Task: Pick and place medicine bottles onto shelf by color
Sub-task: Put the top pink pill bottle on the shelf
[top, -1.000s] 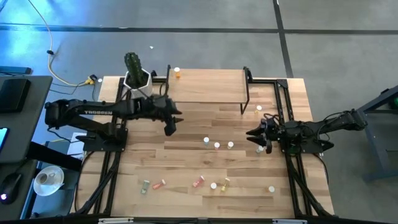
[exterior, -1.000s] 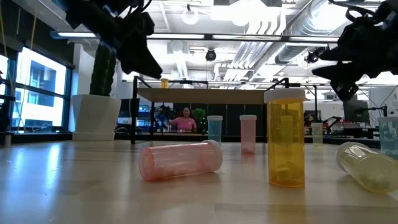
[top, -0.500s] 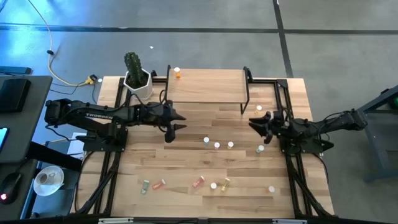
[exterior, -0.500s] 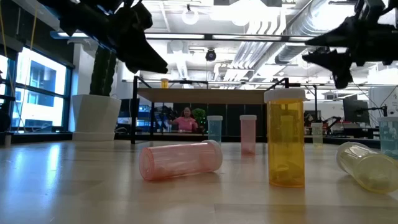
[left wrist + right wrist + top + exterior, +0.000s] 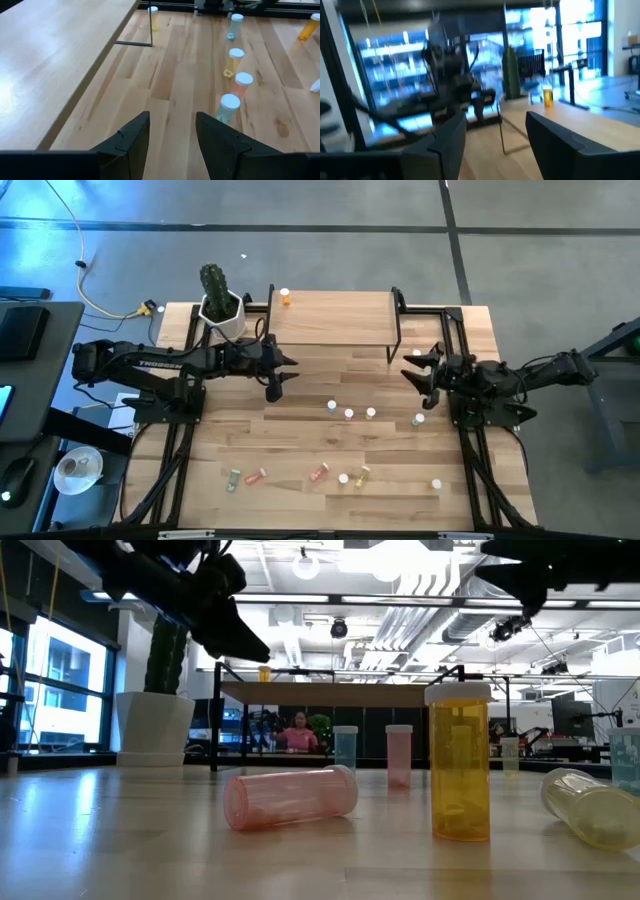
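Observation:
The shelf stands at the table's far middle, with one orange bottle upright on its far left corner. Three bottles stand in a row mid-table, and one more stands to their right. Several bottles stand or lie near the front edge. My left gripper is open and empty above the table, in front of the shelf's left end. My right gripper is open and empty, raised by the shelf's right end. The left wrist view shows the row of bottles ahead of the open fingers.
A potted cactus stands at the far left corner beside the shelf. A single bottle stands next to the shelf's right legs. Black frame rails run along both table sides. A person sits in the room far behind.
My right gripper has risen and gone toward the table's far edge, away from the bottle at the right of the mid-table row, which stays standing on the table. In the low view it has climbed to the picture's top.

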